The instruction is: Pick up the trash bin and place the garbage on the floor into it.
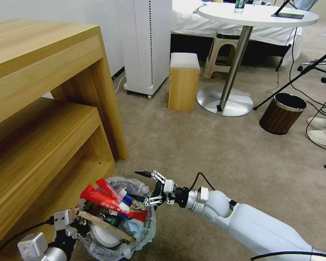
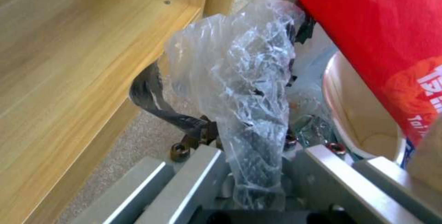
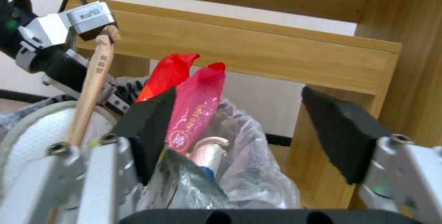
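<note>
A: Where is the trash bin (image 1: 147, 227), and which way up?

B: Down at the near left of the head view, upright, mouth facing up, just beside the bottom corner of the wooden shelf unit (image 1: 43, 119). Sits over the beige carpet (image 1: 213, 145); cannot tell whether touching it.

A: Held by what?

B: Left gripper (image 1: 76, 220), clamped narrow on the left rim. In the left wrist view, crinkled liner (image 2: 234, 79) and dark rim pinched between the fingers (image 2: 322, 163).

A: And the right gripper (image 1: 145, 188)?

B: Hovers at the far right edge of the bin mouth, spread wide, holding nothing. In its wrist view, black pads (image 3: 147, 127) well apart, the liner between them.

A: Long pieces inside?

B: Wooden stick (image 1: 105, 226) lying slantwise across the mouth, one end near the left gripper, the other toward the near right rim. Red packet (image 1: 112, 203) stretched from upper left to lower right, one end poking above the rim. White slipper (image 1: 103, 235) curled beneath the stick.

A: Room to move?

B: Tight on the left against the shelf unit. Open carpet to the right and ahead, as far as the wooden stool (image 1: 184, 81), the round table's base (image 1: 224, 102) and the dark brown bin (image 1: 280, 114).
</note>
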You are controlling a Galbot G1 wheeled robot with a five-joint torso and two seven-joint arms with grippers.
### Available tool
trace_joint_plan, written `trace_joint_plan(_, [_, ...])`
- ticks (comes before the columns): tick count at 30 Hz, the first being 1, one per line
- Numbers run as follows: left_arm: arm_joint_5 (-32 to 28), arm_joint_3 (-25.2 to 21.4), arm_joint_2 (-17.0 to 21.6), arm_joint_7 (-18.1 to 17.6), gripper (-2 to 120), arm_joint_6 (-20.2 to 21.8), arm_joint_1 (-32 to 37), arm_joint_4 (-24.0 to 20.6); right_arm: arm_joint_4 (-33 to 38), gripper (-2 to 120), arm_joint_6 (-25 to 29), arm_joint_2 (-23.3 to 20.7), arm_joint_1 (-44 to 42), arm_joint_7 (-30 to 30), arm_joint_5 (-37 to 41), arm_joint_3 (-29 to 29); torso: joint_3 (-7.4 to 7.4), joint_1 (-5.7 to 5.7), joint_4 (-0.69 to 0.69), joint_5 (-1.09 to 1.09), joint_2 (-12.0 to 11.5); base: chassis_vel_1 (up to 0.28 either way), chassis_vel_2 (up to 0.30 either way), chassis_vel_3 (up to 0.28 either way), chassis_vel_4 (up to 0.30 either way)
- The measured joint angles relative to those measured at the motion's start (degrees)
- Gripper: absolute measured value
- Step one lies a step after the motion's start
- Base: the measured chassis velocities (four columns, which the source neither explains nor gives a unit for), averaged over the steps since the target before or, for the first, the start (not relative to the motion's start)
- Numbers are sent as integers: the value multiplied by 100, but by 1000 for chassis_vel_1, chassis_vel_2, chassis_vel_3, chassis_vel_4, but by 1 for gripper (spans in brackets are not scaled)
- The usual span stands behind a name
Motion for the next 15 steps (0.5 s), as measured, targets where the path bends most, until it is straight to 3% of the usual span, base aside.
trace_joint_plan(15, [-81, -35, 107, -23, 1, 7, -69, 136, 79, 69, -47, 67, -65, 388, 11, 309, 0, 0, 0, 0, 0, 0, 0, 0, 0])
